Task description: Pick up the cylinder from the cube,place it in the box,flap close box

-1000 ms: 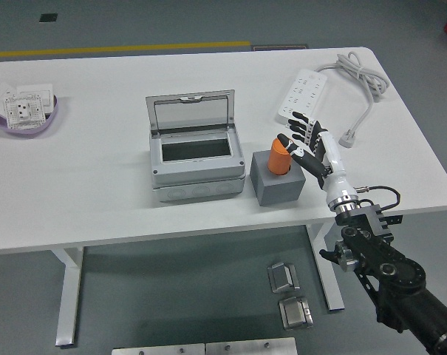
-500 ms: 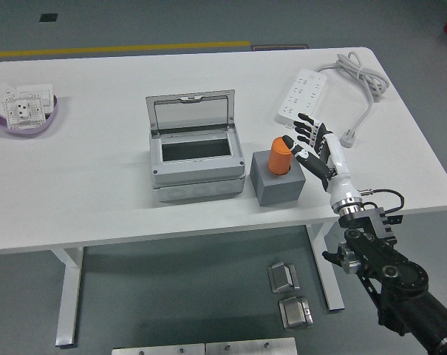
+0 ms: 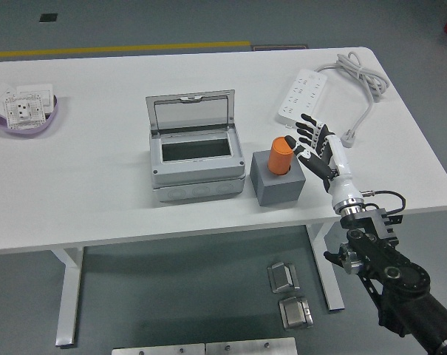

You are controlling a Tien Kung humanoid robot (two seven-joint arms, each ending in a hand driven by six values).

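Just right of the orange cylinder (image 3: 281, 155), the right hand (image 3: 315, 148) stands with its five fingers spread wide and holding nothing; one fingertip reaches toward the cylinder's top, though whether it touches cannot be told. One hand only is in view. Its palm faces left toward the cylinder, fingers pointing up and away from the robot, and the white wrist runs down and right into the black arm (image 3: 389, 274), which comes in from the lower right corner and crosses the bench's near edge. One cylinder stands upright in the top of one grey cube (image 3: 277, 183), and the cube sits on the white bench (image 3: 90, 185) near its front edge. Just left of the cube, close beside it, is one grey box (image 3: 196, 164), its clear flap lid (image 3: 191, 111) raised at the back and its inside open. Beyond the hand, toward the far right corner, lies one white power strip (image 3: 302, 95) with its coiled cable (image 3: 360, 78). At the far left edge rests one purple dish (image 3: 1, 123) carrying white wall sockets.
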